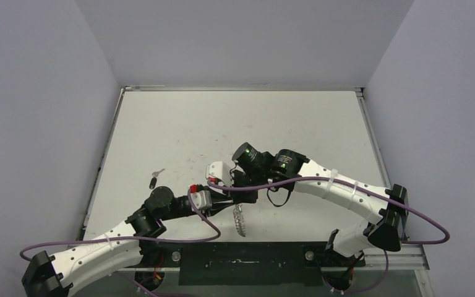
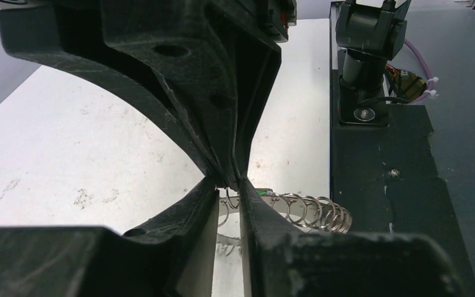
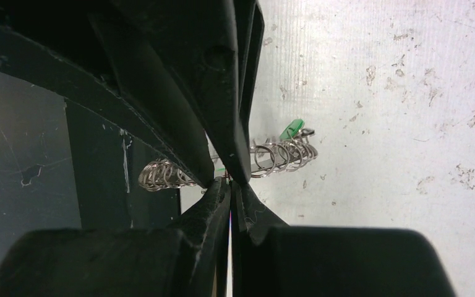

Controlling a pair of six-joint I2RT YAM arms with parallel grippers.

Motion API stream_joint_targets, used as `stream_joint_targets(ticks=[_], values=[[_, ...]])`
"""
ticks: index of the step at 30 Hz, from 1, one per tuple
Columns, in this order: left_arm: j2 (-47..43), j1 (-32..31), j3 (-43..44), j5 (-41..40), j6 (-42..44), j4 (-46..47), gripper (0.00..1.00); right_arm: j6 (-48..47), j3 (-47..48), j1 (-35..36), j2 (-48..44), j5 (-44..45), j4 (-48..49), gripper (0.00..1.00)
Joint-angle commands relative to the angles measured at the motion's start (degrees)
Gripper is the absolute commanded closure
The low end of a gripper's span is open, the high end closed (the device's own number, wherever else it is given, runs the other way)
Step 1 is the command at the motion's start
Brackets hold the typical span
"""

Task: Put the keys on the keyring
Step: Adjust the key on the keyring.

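From above, the keyring (image 1: 240,220) is held up between the arms, black key (image 1: 153,183) and silver key (image 1: 158,172) left unthreaded. Left wrist: the left gripper (image 2: 228,201) is set narrow about it. Right wrist: the right gripper (image 3: 230,187) is clamped on its rim (green key (image 3: 292,128) alongside, whether threaded cannot be told).

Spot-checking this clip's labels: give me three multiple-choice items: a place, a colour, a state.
1. Where do the loose keys lie? A on the table's left half; B at its far right edge; C inside the keyring.
2. Head colour of the key by the keyring? A red; B green; C blue.
3. The right gripper is: A wide open; B shut on the keyring; C out of view.
Answers: A, top view shows them left; B, right wrist view shows green; B, it pinches the keyring.
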Motion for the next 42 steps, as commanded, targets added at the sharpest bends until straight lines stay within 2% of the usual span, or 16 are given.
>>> stream_joint_targets(ticks=[1,4,7,10,13,16,20,22,26,29,32,36,42], values=[[0.2,-0.1,0.1,1.0,-0.1,3.5,0.85,1.0,3.1,0.4,0.0,0.1,2.5,1.0],[1.6,-0.2,0.5,0.8,0.3,3.0,0.83,1.0,3.0,0.4,-0.4,-0.1,2.9,1.0],[3.1,-0.1,1.3,0.6,0.6,2.4,0.73,1.0,3.0,0.4,-0.7,-0.2,3.1,1.0],[4.2,-0.1,1.7,0.7,0.8,2.7,0.73,1.0,3.0,0.5,-0.7,-0.4,3.0,1.0],[4.7,-0.1,2.0,0.9,1.1,2.9,0.81,1.1,3.0,0.6,-0.5,-0.4,2.9,1.0],[4.9,-0.1,2.1,0.9,1.3,2.9,0.99,1.0,3.0,0.6,-0.6,-0.3,2.8,1.0],[4.3,-0.1,1.4,0.6,1.0,3.9,1.0,0.3,2.8,0.6,-0.5,0.3,3.0,1.0],[3.8,-0.1,0.7,0.2,0.5,5.0,1.0,0.1,2.5,0.6,-0.8,1.1,3.6,0.93],[2.0,-0.1,-1.6,-0.8,-0.8,8.8,1.0,0.1,-0.7,-0.1,-3.7,1.9,7.6,0.68],[0.5,-0.1,-3.5,-1.5,-1.6,11.7,1.0,-0.2,-4.7,-1.8,-7.6,-0.8,12.2,0.6],[-1.3,-0.2,-5.5,-2.1,-2.4,14.8,1.0,-0.6,-9.4,-4.5,-12.1,-6.2,17.2,0.6],[-3.8,-0.2,-7.8,-2.7,-3.3,19.9,1.0,0.3,-15.5,-8.9,-16.7,-14.1,23.8,0.74],[-6.8,-0.3,-9.7,-3.2,-4.6,23.9,1.0,0.9,-19.5,-10.7,-17.4,-19.3,27.7,0.72]])
